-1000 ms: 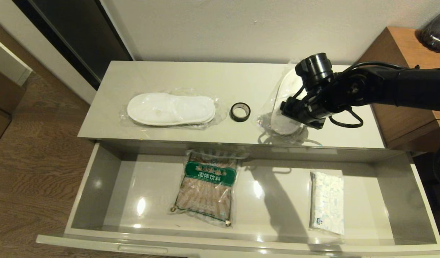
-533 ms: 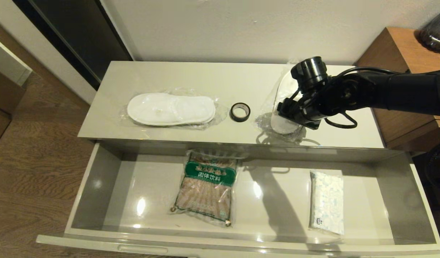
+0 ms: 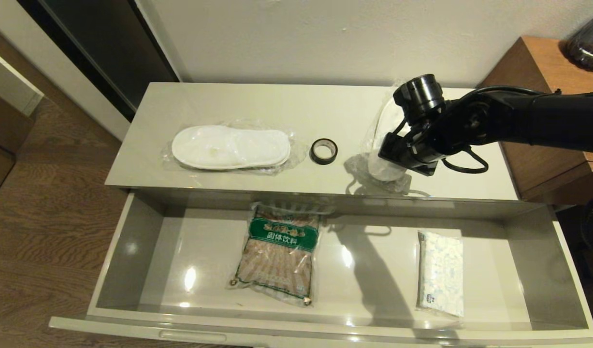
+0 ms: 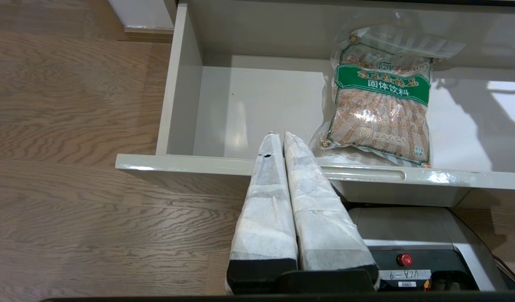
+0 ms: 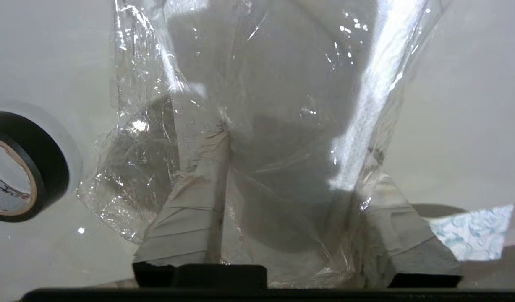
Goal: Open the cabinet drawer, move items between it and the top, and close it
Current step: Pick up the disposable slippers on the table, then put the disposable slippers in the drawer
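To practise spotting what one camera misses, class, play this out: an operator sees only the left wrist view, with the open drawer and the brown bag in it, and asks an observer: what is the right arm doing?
Observer: The right gripper is on the cabinet top, closed on the right-hand bagged slipper pair.
Operator: Anything else up there?
Observer: A black tape roll, and left of it a second bagged slipper pair, both lying free.
Operator: Is the drawer holding more than the brown bag?
Observer: Yes, a flat white packet near its right end.
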{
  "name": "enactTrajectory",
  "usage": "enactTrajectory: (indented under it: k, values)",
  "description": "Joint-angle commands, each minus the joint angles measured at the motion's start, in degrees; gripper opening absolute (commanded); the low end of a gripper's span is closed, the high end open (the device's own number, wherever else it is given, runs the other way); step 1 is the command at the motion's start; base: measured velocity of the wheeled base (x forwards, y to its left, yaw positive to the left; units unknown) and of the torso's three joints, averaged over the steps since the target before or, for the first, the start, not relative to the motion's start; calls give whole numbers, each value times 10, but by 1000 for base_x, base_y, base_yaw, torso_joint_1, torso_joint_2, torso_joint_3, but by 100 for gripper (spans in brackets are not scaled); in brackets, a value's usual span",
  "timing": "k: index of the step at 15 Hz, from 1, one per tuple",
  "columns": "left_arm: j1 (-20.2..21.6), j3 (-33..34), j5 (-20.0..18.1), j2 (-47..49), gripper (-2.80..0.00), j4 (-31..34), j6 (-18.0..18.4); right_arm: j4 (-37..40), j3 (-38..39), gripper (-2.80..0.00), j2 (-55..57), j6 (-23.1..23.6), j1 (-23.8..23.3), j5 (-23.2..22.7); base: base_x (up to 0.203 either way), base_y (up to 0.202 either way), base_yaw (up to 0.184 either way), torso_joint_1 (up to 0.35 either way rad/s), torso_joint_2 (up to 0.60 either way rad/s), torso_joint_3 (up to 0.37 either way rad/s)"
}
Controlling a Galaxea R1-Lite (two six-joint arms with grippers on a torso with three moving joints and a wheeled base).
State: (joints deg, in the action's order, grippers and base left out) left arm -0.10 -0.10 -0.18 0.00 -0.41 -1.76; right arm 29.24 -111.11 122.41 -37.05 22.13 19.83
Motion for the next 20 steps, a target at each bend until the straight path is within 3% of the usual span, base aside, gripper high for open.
enactTrajectory:
  k: [1,6,15,20]
  values:
    - [0,0,0,0,-280,0,0,15,0,-280,-22,-2,0,1,0,0,0,0,0,0]
    - [0,0,0,0,-280,0,-1,61,18,-280,-87,-1,-1,1,0,0,0,0,0,0]
    - [0,0,0,0,-280,0,-1,145,204,-280,-305,28,0,-2,0,0,0,0,0,0]
    - [0,0,0,0,-280,0,-1,251,305,-280,-434,33,18,-3,0,0,0,0,0,0]
